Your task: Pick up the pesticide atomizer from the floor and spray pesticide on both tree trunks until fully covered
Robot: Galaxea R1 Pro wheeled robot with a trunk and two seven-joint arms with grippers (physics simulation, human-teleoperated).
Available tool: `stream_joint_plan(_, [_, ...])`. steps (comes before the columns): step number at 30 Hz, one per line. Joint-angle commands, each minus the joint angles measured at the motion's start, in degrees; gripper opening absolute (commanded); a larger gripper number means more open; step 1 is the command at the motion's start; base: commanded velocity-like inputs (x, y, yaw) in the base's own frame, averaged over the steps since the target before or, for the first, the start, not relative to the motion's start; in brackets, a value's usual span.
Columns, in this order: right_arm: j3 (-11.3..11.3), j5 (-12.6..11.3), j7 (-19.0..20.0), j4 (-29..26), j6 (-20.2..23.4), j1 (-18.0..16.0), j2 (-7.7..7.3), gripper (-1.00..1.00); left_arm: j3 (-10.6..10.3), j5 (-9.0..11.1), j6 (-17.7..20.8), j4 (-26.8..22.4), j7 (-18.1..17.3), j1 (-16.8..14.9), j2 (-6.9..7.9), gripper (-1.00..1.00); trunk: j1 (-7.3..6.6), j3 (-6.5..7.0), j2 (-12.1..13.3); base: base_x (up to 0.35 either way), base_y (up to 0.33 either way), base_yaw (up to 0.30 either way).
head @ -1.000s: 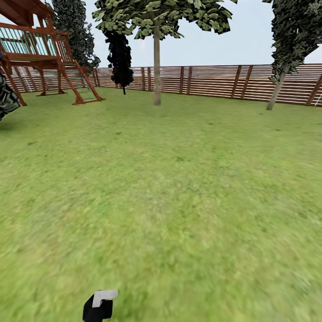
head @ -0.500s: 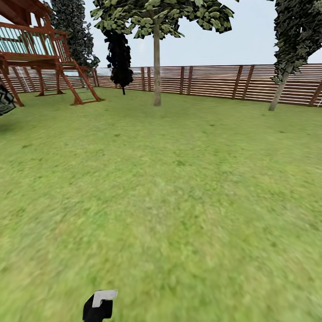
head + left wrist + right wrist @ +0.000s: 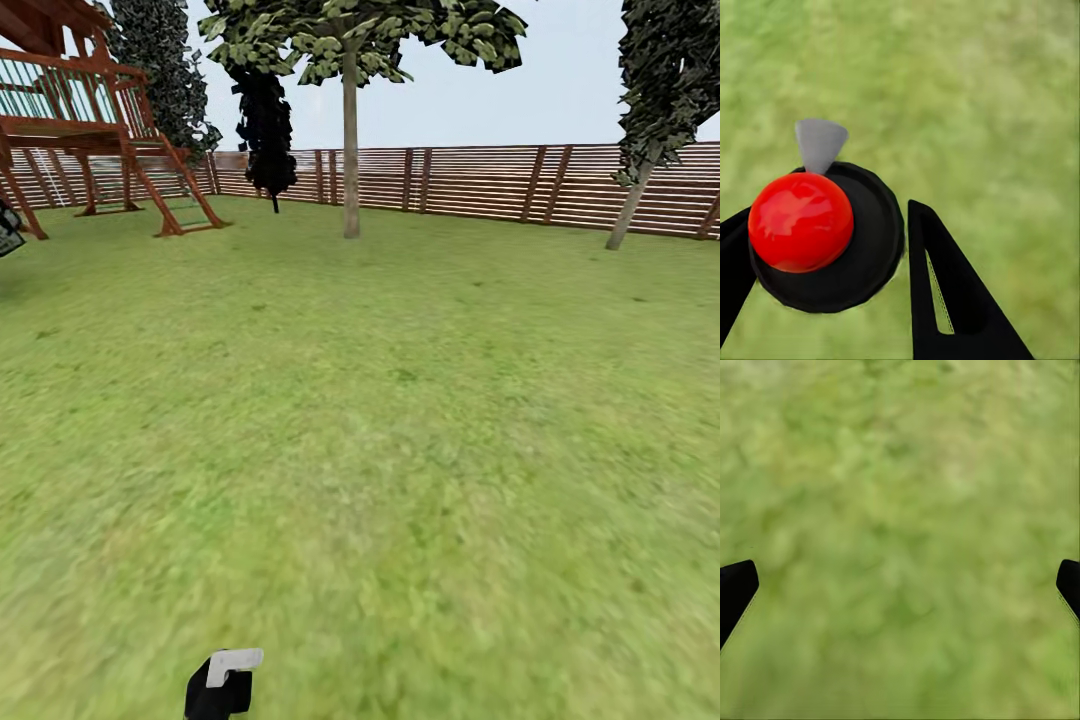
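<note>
My left jaws [image 3: 825, 289] clamp the pesticide atomizer [image 3: 825, 236], nozzle out for spraying the tree trunk [image 3: 350, 150] well ahead across the lawn [image 3: 400, 420]; right jaws [image 3: 900, 585] wide open, empty.

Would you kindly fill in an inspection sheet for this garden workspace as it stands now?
Surface: green lawn, flat.
Job's things: atomizer, red-topped and black, between the left gripper's fingers; tree trunk upright ahead; leaning tree at the fence.
Clutter: nothing seen.
Grippers: left gripper shut on atomizer; right gripper open over grass.
Cables: nothing seen.
Surroundings: slatted wooden fence; wooden play frame.
</note>
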Motion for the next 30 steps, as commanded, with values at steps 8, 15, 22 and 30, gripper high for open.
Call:
stream_joint_plan(8, [-0.5, 0.5, 0.0, 0.0, -0.1, 0.0, 0.01, 1.0, 0.3, -0.6, -0.2, 0.0, 0.2, 0.0, -0.05, -1.0, 0.03, -0.05, 0.0, 0.342, 0.0, 0.0])
stream_joint_plan(15, [-0.5, 0.5, 0.0, 0.0, -0.1, 0.0, 0.01, 1.0, 0.3, -0.6, -0.2, 0.0, 0.2, 0.0, -0.05, -1.0, 0.03, -0.05, 0.0, 0.342, 0.0, 0.0])
stream_joint_plan(22, [-0.5, 0.5, 0.0, 0.0, -0.1, 0.0, 0.01, 1.0, 0.3, -0.7, -0.1, -0.1, 0.2, 0.0, -0.05, -1.0, 0.03, -0.05, 0.0, 0.342, 0.0, 0.0])
stream_joint_plan(30, [-0.5, 0.5, 0.0, 0.0, -0.1, 0.0, 0.01, 1.0, 0.3, -0.7, -0.1, 0.0, 0.2, 0.0, 0.04, -1.0, 0.03, -0.05, 0.0, 0.342, 0.0, 0.0])
